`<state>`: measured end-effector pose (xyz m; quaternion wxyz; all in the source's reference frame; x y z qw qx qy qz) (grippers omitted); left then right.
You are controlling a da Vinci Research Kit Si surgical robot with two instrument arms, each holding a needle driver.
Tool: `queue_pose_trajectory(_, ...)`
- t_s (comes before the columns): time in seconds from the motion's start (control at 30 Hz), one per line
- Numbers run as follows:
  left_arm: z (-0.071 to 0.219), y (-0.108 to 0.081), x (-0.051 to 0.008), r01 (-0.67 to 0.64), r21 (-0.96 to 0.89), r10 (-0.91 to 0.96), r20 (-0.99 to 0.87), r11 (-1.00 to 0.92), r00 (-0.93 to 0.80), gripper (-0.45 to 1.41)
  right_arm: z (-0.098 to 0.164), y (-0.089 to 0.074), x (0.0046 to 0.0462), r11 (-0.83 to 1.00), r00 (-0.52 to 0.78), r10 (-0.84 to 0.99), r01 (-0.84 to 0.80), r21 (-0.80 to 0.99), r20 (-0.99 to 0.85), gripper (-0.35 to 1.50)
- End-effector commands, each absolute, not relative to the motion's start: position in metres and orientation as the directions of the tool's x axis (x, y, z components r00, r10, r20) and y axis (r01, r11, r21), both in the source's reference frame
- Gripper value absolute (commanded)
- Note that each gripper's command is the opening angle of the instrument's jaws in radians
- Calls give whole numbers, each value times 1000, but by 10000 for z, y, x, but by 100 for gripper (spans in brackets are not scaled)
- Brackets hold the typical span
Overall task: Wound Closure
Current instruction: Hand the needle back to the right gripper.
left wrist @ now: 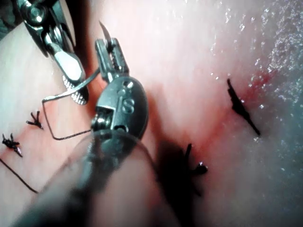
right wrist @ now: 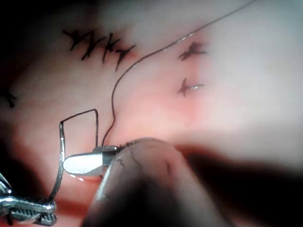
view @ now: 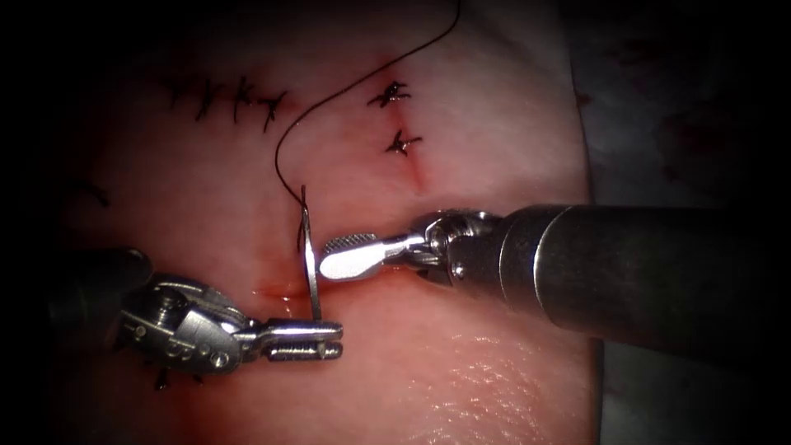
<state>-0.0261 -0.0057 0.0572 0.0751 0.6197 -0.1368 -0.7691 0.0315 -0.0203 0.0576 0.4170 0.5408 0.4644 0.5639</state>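
Endoscope view: the left claw [view: 328,339] comes in from 8 o'clock and is clamped on the needle [view: 309,255] near its lower end. The needle stands almost upright above this claw, free of the tissue [view: 461,387]; its other end is at 12 o'clock from the claw, where the thread [view: 329,103] joins it. From there the thread bends up in a loop and runs toward 1 o'clock, out of the picture.

The right claw [view: 342,255] comes in from 3 o'clock. Its two jaws stand apart, one ribbed jaw above and one smooth jaw below, and their tips are just beside the middle of the needle, on its right side. It holds nothing.

The cut [view: 420,177] shows as a thin red line at 12 o'clock from the right claw. Two dark knots [view: 395,119] sit on it further up. A row of dark stitches [view: 231,100] lies at 11 o'clock. A little red fluid [view: 276,290] lies on the tissue just left of the needle's lower part.

In the left wrist view the left claw [left wrist: 111,59] grips the needle [left wrist: 105,32], whose sharp tip sticks out past the jaws, and the right claw [left wrist: 73,78] is just beside it. In the right wrist view the open right claw [right wrist: 85,163] is near the needle [right wrist: 60,156], and the thread [right wrist: 142,59] runs over the tissue.
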Motion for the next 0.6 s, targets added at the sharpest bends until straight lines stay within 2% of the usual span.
queue_pose_trajectory(0.03, 579, -55, -267, -54, 305, -287, -933, -951, -219, -45, 580, -200, 323, -219, -67, 973, 36, 975, 221, 131)
queue_pose_trajectory(0.47, 581, -57, -273, -22, 319, -306, -925, -947, -226, -45, 564, -205, 337, -235, -51, 970, 56, 970, 237, 133)
queue_pose_trajectory(0.6, 581, -59, -273, -16, 330, -318, -921, -944, -226, -45, 565, -203, 341, -239, -46, 969, 62, 969, 242, 128)
